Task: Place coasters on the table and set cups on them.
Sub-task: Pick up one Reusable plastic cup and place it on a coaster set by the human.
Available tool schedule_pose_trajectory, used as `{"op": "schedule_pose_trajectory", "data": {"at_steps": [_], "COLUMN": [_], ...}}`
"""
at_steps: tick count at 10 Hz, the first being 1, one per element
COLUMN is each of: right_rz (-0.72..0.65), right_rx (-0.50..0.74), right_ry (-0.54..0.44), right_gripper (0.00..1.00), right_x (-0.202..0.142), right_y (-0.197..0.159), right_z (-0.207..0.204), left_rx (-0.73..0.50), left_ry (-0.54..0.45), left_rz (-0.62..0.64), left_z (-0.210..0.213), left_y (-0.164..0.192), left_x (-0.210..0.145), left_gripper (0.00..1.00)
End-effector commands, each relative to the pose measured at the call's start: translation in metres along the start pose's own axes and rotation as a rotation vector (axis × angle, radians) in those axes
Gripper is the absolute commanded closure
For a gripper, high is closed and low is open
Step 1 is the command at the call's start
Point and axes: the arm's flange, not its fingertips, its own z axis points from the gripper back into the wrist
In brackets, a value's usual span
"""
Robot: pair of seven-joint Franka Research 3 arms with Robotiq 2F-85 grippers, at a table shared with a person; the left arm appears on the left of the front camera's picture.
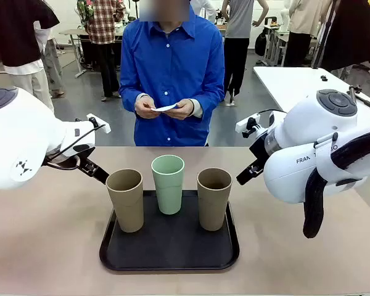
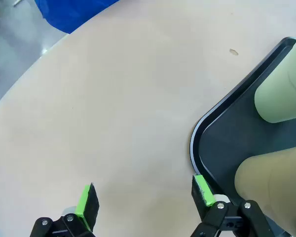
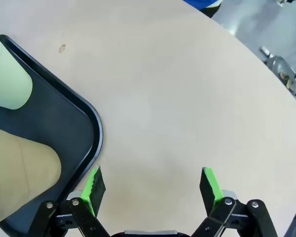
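Observation:
Three cups stand upright on a black tray (image 1: 170, 254): a tan cup (image 1: 126, 200) at left, a mint green cup (image 1: 168, 184) in the middle, and a tan cup (image 1: 214, 198) at right. Across the beige table (image 1: 43, 246), a person in a blue shirt holds the white coasters (image 1: 165, 108) in both hands at chest height. My left gripper (image 2: 145, 196) hangs open over bare table beside the tray's corner (image 2: 197, 143), next to the tan cup (image 2: 274, 173) and the green cup (image 2: 281, 98). My right gripper (image 3: 153, 184) is open over the table beside the tray (image 3: 86, 128).
A white rectangular table (image 1: 296, 80) stands at the back right. Other people stand farther back in the room. Bare tabletop (image 3: 187, 98) stretches on both sides of the tray and between it and the person.

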Motion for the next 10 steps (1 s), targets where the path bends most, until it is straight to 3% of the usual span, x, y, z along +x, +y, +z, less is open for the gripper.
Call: {"op": "schedule_pose_trajectory", "data": {"at_steps": [1, 10], "right_rz": [0.0, 0.0], "right_rx": [0.0, 0.0], "right_ry": [0.0, 0.0], "right_gripper": [0.0, 0.0], "right_x": [0.0, 0.0], "right_y": [0.0, 0.0], "right_z": [0.0, 0.0], "left_rx": [0.0, 0.0], "left_ry": [0.0, 0.0], "left_rz": [0.0, 0.0], "left_z": [0.0, 0.0], "left_y": [-0.0001, -0.0001], "left_x": [0.0, 0.0], "left_gripper": [0.0, 0.0]}}
